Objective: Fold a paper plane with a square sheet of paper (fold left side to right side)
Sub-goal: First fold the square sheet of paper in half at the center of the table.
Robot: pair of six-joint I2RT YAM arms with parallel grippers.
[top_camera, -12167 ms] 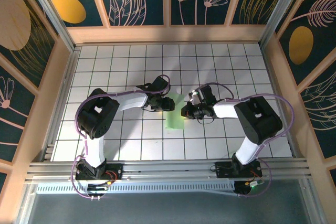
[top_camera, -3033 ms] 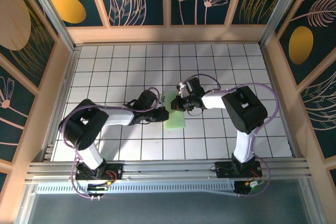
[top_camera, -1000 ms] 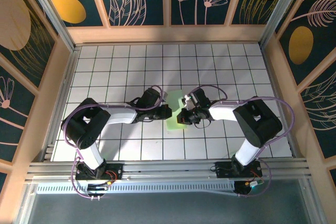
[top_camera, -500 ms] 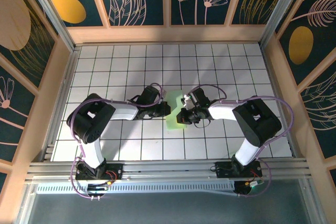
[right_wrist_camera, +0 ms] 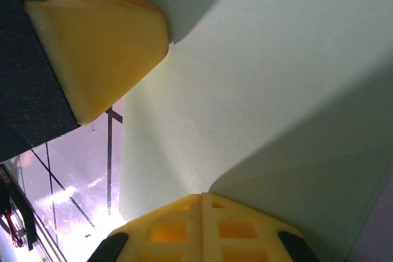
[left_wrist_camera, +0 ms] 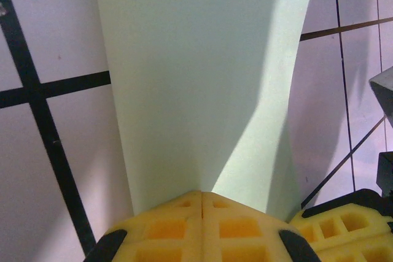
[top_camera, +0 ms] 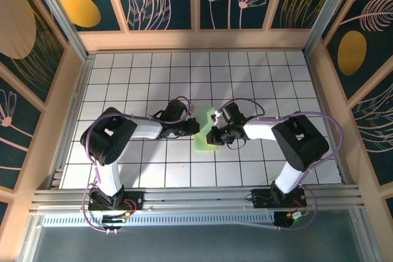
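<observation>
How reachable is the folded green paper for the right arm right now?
Probably yes: the right gripper, shut, sits right at the folded green paper with nothing between them. The left gripper, also shut, sits close on the opposite side, so room there looks tight.

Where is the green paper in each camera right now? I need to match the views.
Top view: the green paper lies mid-table, between the left gripper and the right gripper.
Left wrist: it fills the centre, from the top edge down to the left gripper.
Right wrist: it covers most of the picture, above the right gripper.
Shared landmark: the black grid lines of the table, beside the paper.
</observation>
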